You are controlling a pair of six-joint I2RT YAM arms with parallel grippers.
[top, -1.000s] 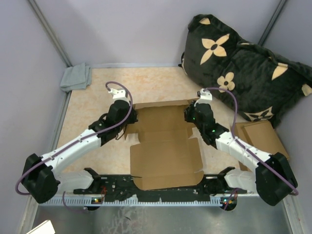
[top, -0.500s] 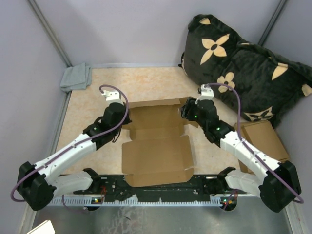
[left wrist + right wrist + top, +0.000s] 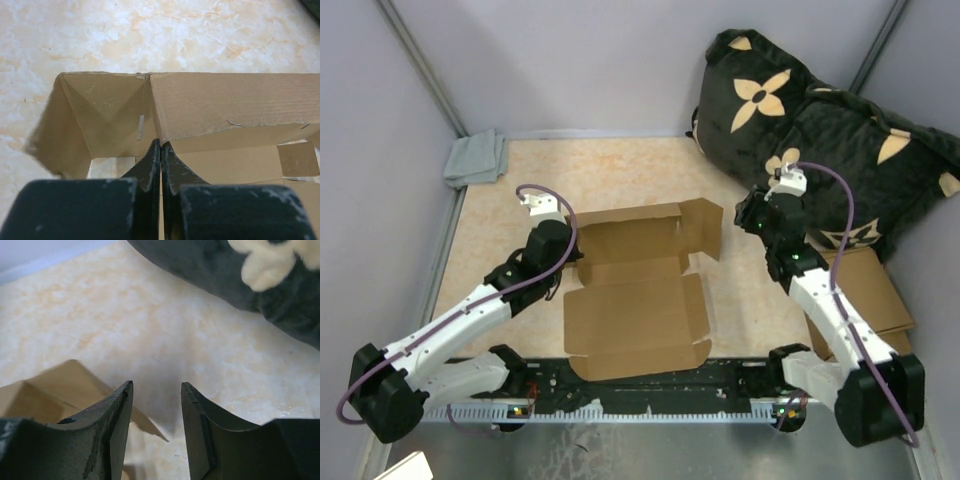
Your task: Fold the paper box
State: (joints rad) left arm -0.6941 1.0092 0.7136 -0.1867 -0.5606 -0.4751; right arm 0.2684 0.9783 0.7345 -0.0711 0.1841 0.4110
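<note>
Two arms reach over the table toward the paper box, which sits in the middle of the top view, just beyond the arm bases. Its large near panel lies flat. At the far edge, toward 12 o'clock, a long wall is raised, and a flap stands up at the wall's 3 o'clock end. The left gripper is at the box's 9 o'clock side, by the far left corner. In the left wrist view the left gripper has its fingers pressed together, and the tips sit at the seam where a folded-in corner flap meets the raised wall of the paper box. Whether any card is caught between them cannot be told. The right gripper hangs at about 2 o'clock from the box's middle, just beside the standing flap and apart from it. In the right wrist view the right gripper has its fingers spread with the tip of a box flap showing between them against the table, and a corner of the paper box shows at 8 o'clock. A dark pillow with cream flowers fills the 2 o'clock corner. A grey cloth lies at 10 o'clock. A stack of flat cardboard pieces lies at 3 o'clock, partly under the right arm.
</note>
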